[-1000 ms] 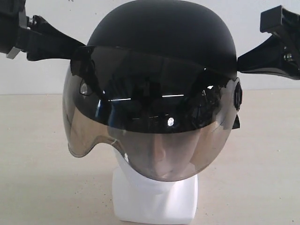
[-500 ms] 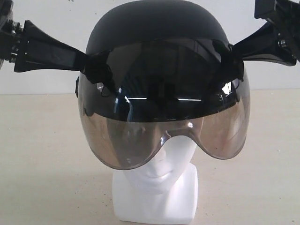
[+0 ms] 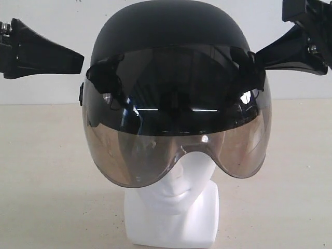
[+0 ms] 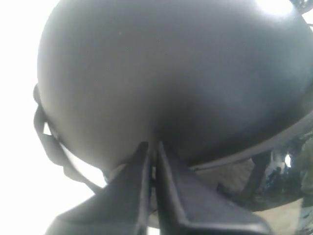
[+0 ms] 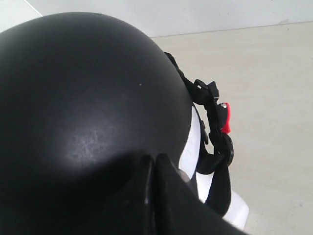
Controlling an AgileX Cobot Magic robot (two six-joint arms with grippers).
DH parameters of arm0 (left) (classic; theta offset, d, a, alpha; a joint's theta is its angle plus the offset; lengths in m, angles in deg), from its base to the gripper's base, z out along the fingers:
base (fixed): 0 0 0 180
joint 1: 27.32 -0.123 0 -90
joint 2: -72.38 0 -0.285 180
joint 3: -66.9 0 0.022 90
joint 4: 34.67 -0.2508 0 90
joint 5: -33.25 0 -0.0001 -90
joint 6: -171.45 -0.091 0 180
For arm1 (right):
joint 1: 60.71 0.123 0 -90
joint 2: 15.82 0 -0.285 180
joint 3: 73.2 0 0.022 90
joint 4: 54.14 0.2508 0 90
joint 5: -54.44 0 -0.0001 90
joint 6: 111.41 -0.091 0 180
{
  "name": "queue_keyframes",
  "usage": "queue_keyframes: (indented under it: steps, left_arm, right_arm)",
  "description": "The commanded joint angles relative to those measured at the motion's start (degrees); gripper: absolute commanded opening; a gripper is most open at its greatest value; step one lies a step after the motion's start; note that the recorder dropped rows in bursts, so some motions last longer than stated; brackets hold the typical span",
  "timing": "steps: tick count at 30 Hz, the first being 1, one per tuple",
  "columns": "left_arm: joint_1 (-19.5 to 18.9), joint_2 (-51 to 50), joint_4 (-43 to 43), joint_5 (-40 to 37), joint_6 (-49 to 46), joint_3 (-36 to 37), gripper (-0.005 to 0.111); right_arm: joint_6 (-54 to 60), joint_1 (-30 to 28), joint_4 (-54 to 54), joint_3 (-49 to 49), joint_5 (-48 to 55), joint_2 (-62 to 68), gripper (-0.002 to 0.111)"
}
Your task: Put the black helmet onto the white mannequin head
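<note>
The black helmet (image 3: pixel 171 31) sits over the white mannequin head (image 3: pixel 179 189), its smoky visor (image 3: pixel 176 135) covering the face down to the nose. My left gripper (image 3: pixel 80 56) hangs shut just off the helmet's left side, a small gap between them. In the left wrist view its fingers (image 4: pixel 152 144) lie nearly together, close to the shell (image 4: pixel 171 73). My right gripper (image 3: pixel 259 54) is shut on the helmet's right rim. In the right wrist view its tips (image 5: pixel 152 156) press at the shell's edge (image 5: pixel 83 98), with white head (image 5: pixel 190 147) below.
The head's square base (image 3: pixel 171 225) stands on a beige table (image 3: pixel 52 181) before a white wall (image 3: pixel 52 83). A black chin strap with a red buckle (image 5: pixel 225 117) dangles at the helmet's side.
The helmet swung round from a tilt and sits still turned a little on the head. My left gripper has drawn back off the helmet's side. The right gripper stays at the rim.
</note>
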Motion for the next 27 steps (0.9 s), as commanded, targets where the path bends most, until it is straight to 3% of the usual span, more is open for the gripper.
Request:
queue_keyframes:
  steps: [1, 6, 11, 13, 15, 18, 20, 23, 24, 27]
  left_arm:
    - [0.23, 1.94, -1.01, 1.94, 0.65, 0.02, 0.004]
    - [0.23, 2.98, -0.52, 5.21, 0.65, -0.21, 0.004]
    - [0.23, 5.31, 0.16, 15.20, 0.65, -0.97, 0.004]
    - [0.23, 6.32, 2.75, 20.24, 0.53, -3.49, 0.004]
    - [0.23, 5.22, 3.73, 20.55, -0.96, -8.34, 0.004]
    - [0.23, 0.27, 4.22, 15.41, -0.96, -17.58, 0.004]
    - [0.23, -6.07, 6.93, 5.77, -0.96, -26.01, 0.004]
    - [0.23, -19.24, 11.72, -10.86, 4.25, -41.69, 0.004]
    - [0.23, -22.40, 11.49, -12.83, 7.03, -46.30, 0.004]
    - [1.14, -25.49, 11.21, -12.83, 7.47, -48.87, 0.004]
  right_arm:
    - [0.31, -0.12, -0.80, 0.70, 0.15, -1.21, 0.000]
    - [-2.26, -0.12, -4.69, 3.51, 0.70, -1.56, 0.000]
    - [-2.05, -0.12, -11.77, 8.24, 0.85, -1.56, 0.000]
    - [-1.87, -0.12, -14.45, 11.95, 0.85, -1.56, 0.000]
    - [-1.87, -0.12, -12.18, 16.42, 2.29, -1.56, 0.000]
    - [4.16, -0.12, -4.64, 22.62, 11.42, -1.24, 0.000]
    - [6.58, 0.33, -2.46, 26.61, 15.87, -1.14, 0.000]
    - [3.73, 5.84, -6.38, 32.11, 22.59, 1.24, 0.000]
    - [1.06, 9.51, -9.80, 33.03, 22.59, 2.78, 0.000]
    - [-5.57, 19.24, -23.87, 35.01, 21.90, 6.08, 0.000]
